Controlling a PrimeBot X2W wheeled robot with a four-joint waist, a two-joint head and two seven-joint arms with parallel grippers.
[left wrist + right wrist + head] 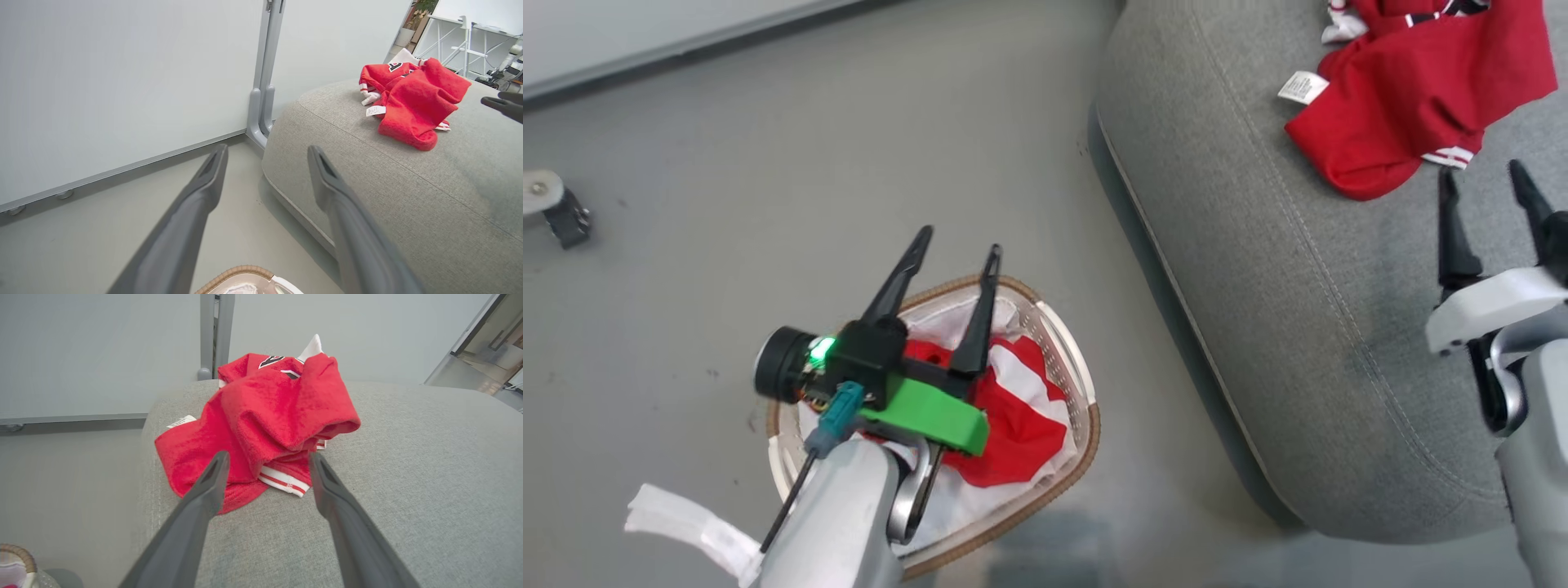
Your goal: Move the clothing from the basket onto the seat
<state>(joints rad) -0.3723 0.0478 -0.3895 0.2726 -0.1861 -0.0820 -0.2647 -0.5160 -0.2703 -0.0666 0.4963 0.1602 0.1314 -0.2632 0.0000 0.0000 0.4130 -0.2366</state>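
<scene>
Seat: grey woven cloth, matt. Clothing: soft red fabric. Basket: perforated plastic, woven rim.

My left gripper hangs over the basket holding clothing, left of the seat, where other clothing lies before my right gripper.

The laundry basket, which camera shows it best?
The head view: the laundry basket shows nearly whole, red-and-white clothing inside, left gripper overlapping. The left wrist view catches a rim arc; the right wrist view, a corner sliver.

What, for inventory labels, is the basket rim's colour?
The basket rim is woven brown; head view best.
</scene>
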